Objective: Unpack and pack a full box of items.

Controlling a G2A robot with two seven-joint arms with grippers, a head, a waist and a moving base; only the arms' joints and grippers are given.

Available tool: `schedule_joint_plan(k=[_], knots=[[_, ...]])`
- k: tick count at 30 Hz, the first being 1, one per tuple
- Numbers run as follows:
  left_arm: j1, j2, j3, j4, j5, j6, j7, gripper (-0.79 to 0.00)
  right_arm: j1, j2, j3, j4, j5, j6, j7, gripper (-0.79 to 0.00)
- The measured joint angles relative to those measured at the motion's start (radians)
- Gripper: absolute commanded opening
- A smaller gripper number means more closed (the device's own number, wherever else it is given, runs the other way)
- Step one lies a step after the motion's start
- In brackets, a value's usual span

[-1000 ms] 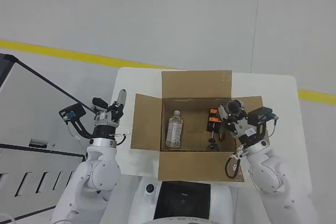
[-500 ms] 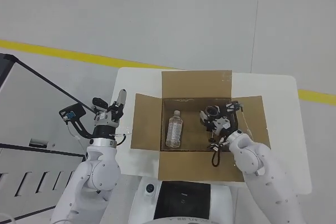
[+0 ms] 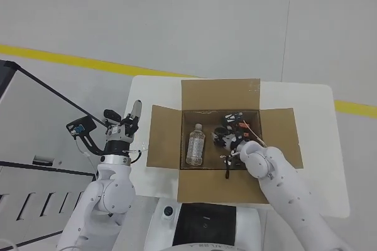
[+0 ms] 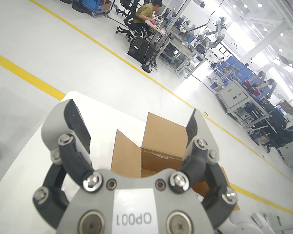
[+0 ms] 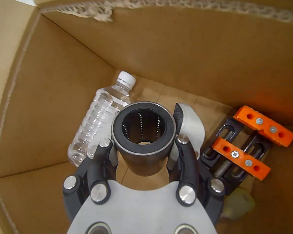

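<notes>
The right gripper (image 5: 144, 132) is closed around a black linear bearing (image 5: 144, 154), its fingers pressing the cylinder's sides and the open bore, lined with rows of balls, facing the wrist camera. A second ago it carried the bearing above the right flap of the cardboard box (image 3: 220, 94); it has since swung inward and down, and now hangs inside the box, above the floor. On one side lies a clear water bottle (image 5: 97, 120), flat along the box's left wall with its cap toward the far wall; on the other, an orange-and-black vise (image 5: 246, 144) sits against the right wall. That places the work in the packing half: the bearing seems bound for the bare strip of floor between the two, though it is not yet set down. The left gripper (image 4: 133, 113) has not moved; it is spread wide and empty, near the left edge of the tabletop (image 3: 314, 113), beside the box.
</notes>
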Motion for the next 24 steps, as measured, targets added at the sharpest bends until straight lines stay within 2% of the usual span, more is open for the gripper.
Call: schedule_joint_plan(k=[1, 3, 6, 8, 12, 13, 16, 19, 24], knots=[[0.000, 0.000, 0.000, 0.000, 0.000, 0.000, 0.000, 0.000, 0.012, -0.004, -0.013, 0.017, -0.004, 0.013, -0.002, -0.785], [0.000, 0.000, 0.000, 0.000, 0.000, 0.000, 0.000, 0.000, 0.025, -0.010, -0.028, 0.042, -0.006, 0.025, -0.007, -0.699], [0.000, 0.000, 0.000, 0.000, 0.000, 0.000, 0.000, 0.000, 0.043, -0.016, -0.044, 0.079, -0.006, 0.031, -0.010, -0.631], [0.000, 0.000, 0.000, 0.000, 0.000, 0.000, 0.000, 0.000, 0.051, -0.019, -0.051, 0.099, -0.004, 0.029, -0.016, -0.489], [0.000, 0.000, 0.000, 0.000, 0.000, 0.000, 0.000, 0.000, 0.051, -0.022, -0.052, 0.106, -0.002, 0.027, -0.033, -0.403], [0.000, 0.000, 0.000, 0.000, 0.000, 0.000, 0.000, 0.000, 0.044, -0.021, -0.047, 0.097, 0.000, 0.020, -0.041, -0.231], [0.000, 0.000, 0.000, 0.000, 0.000, 0.000, 0.000, 0.000, 0.013, -0.013, -0.024, 0.056, -0.007, 0.006, -0.059, -0.148], [0.000, 0.000, 0.000, 0.000, 0.000, 0.000, 0.000, 0.000, -0.035, 0.000, 0.011, -0.007, -0.019, -0.012, -0.071, 0.000], [0.000, 0.000, 0.000, 0.000, 0.000, 0.000, 0.000, 0.000, -0.136, 0.026, 0.094, -0.147, -0.033, -0.038, -0.068, 0.000]])
